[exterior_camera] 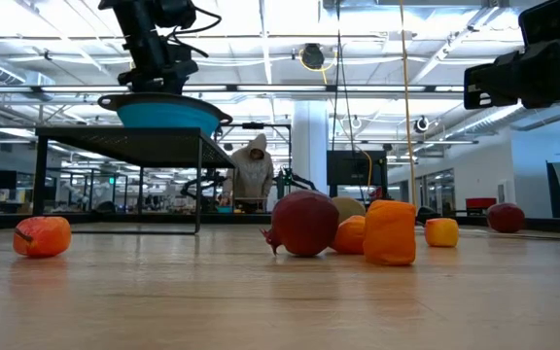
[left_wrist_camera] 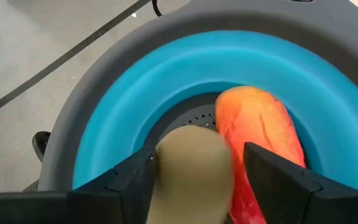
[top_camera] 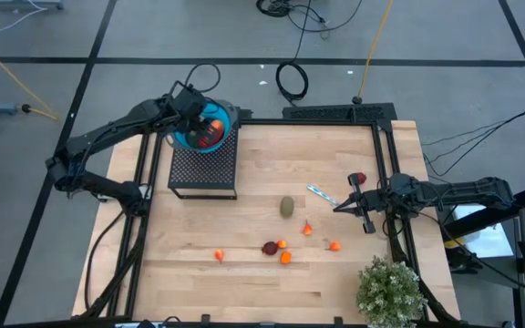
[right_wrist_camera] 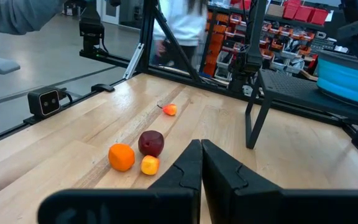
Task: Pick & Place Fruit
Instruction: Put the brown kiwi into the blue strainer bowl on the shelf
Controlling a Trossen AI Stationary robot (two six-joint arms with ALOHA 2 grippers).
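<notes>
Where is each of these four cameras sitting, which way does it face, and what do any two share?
High: overhead, straight down on table and both arms.
Low: at tabletop height, looking level across past the dark red fruit; left arm over the blue bowl.
Left wrist: above that bowl, left gripper straddling a tan fruit.
Right wrist: across the table, right gripper shut.
Shared: low and right wrist both show the dark red fruit.

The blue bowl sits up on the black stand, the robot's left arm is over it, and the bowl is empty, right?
Not quite: the blue bowl isn't empty. The left wrist view shows a red-orange fruit lying inside it and a tan fruit between the left gripper's jaws. The rest holds: the bowl sits on the black stand with the left arm over it.
</notes>
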